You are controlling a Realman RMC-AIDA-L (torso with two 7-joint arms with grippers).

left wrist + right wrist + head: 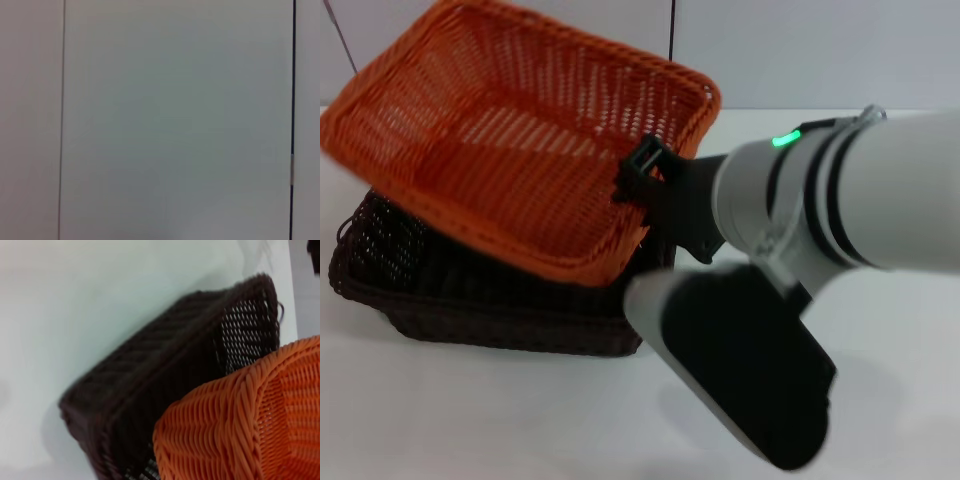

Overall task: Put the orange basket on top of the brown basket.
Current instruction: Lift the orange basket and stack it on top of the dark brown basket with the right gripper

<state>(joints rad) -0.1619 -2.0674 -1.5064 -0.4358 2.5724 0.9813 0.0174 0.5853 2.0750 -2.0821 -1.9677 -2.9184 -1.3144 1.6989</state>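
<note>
Right hand [642,178] clamped on tilted orange basket [510,130] above brown basket [470,300].

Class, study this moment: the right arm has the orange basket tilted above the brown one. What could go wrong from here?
1. The orange basket hangs tilted from one rim edge in the right gripper; it could slip or swing.
2. It sits skewed over the brown basket, so lowering it may leave it askew or catch the rim and push the brown basket across the table.
</note>
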